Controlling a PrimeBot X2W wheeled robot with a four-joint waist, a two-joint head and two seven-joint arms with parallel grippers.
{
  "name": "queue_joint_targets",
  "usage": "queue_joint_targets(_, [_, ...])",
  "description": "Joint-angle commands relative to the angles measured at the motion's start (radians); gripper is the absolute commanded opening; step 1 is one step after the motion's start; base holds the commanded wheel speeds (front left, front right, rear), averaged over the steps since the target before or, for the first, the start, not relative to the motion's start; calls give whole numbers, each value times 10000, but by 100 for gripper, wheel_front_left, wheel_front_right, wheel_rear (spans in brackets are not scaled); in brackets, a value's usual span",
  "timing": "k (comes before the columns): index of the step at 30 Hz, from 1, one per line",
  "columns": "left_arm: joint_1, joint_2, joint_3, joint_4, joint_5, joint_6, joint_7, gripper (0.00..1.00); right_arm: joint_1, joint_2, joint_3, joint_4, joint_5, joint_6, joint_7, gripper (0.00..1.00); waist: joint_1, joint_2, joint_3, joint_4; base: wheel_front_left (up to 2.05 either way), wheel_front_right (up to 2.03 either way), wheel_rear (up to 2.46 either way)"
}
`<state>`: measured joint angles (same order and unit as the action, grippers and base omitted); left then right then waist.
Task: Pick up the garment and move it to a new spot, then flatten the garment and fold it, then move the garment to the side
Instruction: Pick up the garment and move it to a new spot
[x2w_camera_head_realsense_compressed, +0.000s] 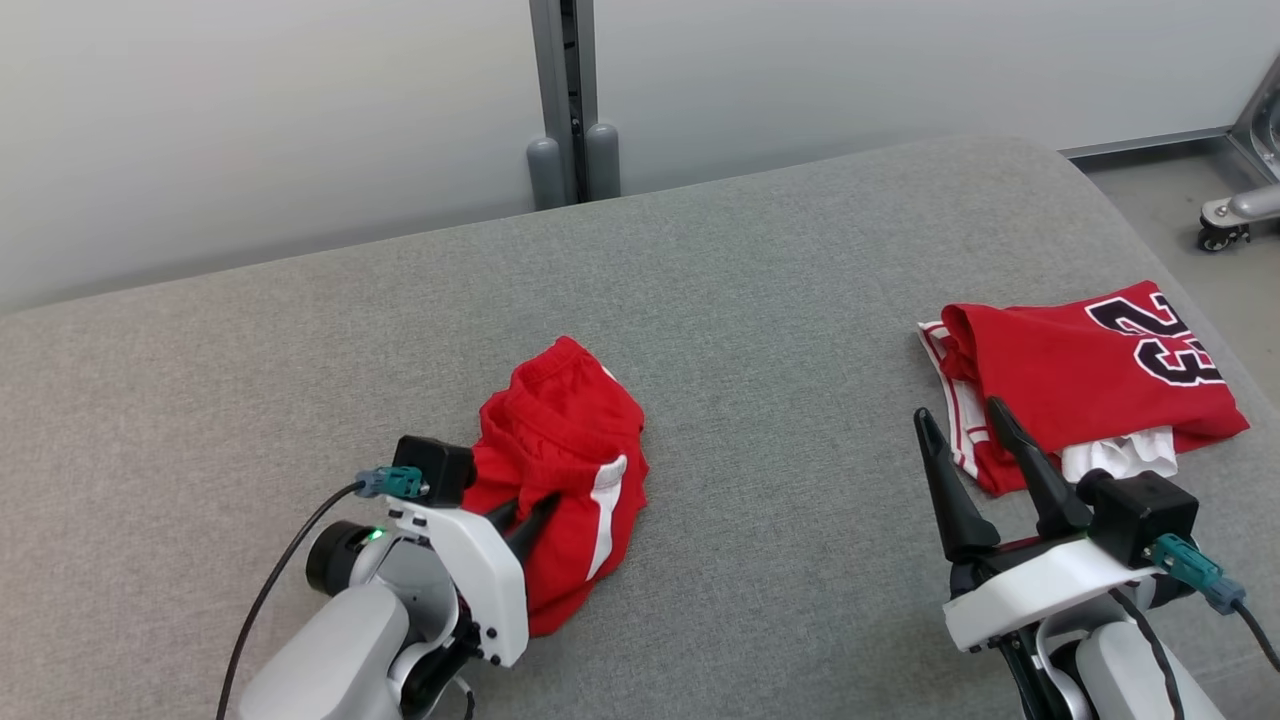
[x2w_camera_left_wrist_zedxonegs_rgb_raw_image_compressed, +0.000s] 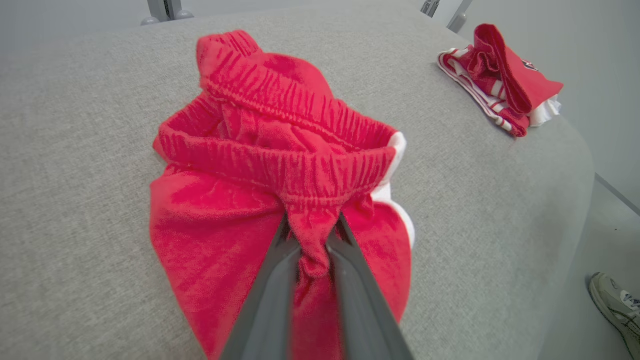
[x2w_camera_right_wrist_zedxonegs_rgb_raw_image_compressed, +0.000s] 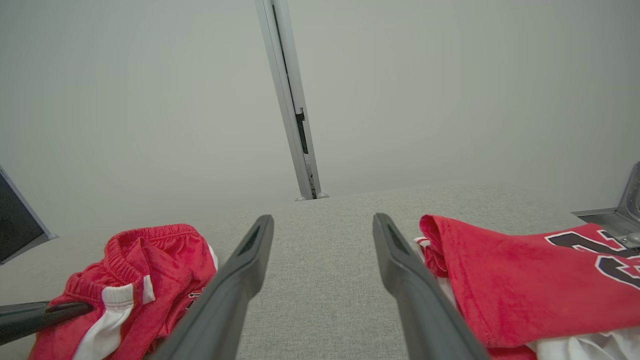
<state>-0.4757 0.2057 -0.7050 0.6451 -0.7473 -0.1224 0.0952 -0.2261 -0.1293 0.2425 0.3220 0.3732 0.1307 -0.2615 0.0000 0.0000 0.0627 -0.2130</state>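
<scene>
Red shorts (x2w_camera_left_wrist_zedxonegs_rgb_raw_image_compressed: 260, 150), waistband (x2w_camera_left_wrist_zedxonegs_rgb_raw_image_compressed: 310, 195) nipped by left pincer (x2w_camera_left_wrist_zedxonegs_rgb_raw_image_compressed: 313, 230), sneaker (x2w_camera_left_wrist_zedxonegs_rgb_raw_image_compressed: 615, 305) nearby

Red shorts (x2w_camera_head_realsense_compressed: 560, 430) with white stripe, red jersey (x2w_camera_head_realsense_compressed: 1080, 370) with black numerals, grey surface (x2w_camera_head_realsense_compressed: 800, 260)

Fingertips of my left hand (x2w_camera_head_realsense_compressed: 527, 512) are buried in the folds of the red shorts (x2w_camera_head_realsense_compressed: 560, 440), head view. The number on the jersey (x2w_camera_right_wrist_zedxonegs_rgb_raw_image_compressed: 525, 285) is cut by the right wrist view's edge. The white cloth (x2w_camera_head_realsense_compressed: 1120, 455) under it is mostly covered. The shoe (x2w_camera_left_wrist_zedxonegs_rgb_raw_image_compressed: 617, 305) is cropped at the left wrist view's corner.
</scene>
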Motion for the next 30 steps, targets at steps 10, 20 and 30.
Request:
queue_joint_targets(10, [-1077,-22,-397,791,2,-85,-1300,100,113,-209,-243,-14,-49,2,-49,100,0,0,-220,298,0,0,0])
queue_joint_targets(20, [-651,1622,583,-1182,-200,463,-2631,100,319,-394,-637,-380,-260,2,-49,100,0,0,-460,652,0,0,0])
queue_joint_targets(30, [2374,3069,2538,-4286,-192,3005,-3537,100,728,-257,-1130,-824,-446,2,-49,100,0,0,-390,967,0,0,0])
